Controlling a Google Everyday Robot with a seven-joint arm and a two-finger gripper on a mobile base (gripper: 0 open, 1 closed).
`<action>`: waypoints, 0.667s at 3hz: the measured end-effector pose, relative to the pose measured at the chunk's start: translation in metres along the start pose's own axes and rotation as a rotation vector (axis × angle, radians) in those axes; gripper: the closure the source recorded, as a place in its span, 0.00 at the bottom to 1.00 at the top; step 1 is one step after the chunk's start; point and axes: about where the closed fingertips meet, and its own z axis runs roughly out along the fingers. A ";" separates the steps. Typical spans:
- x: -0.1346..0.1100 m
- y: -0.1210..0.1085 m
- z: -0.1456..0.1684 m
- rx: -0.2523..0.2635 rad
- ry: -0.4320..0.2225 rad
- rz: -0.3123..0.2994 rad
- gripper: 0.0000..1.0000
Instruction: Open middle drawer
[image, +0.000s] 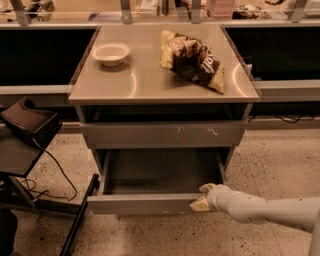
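Foreground, 4 o'clock in the view: a white arm (270, 210) reaches in from the right edge, low over the speckled floor (280, 160). The gripper (202, 197) sits at the arm's left end, against the right end of the middle drawer (145, 204), at the top edge of the front panel. Whether it is closed on the panel or only resting there cannot be told.

The middle drawer lies at 6 o'clock, low in the cabinet. It is pulled out towards the camera. Its plain grey front stands well forward of the cabinet, and its dark interior is open to view from above. A faint pale mark shows on the lower edge of the front.

At 8 o'clock a black stand (80, 220) slants across the floor just beside the drawer's left corner. A thin cable (59, 170) loops above it. At 9 o'clock a dark open box (30, 122) sits on a low surface.

Directly above the open drawer is a taller grey drawer front (165, 134). It is closed and bears white scratches right of centre.

Further back is the cabinet top (150, 82), smooth and reflective. A pale bowl (111, 52) stands upright at 11 o'clock on it. A crumpled snack bag (192, 60) lies at 1 o'clock, well apart from the bowl.
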 end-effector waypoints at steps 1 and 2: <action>-0.003 -0.001 -0.004 0.000 0.000 0.000 1.00; -0.001 0.006 -0.006 -0.008 -0.003 -0.008 1.00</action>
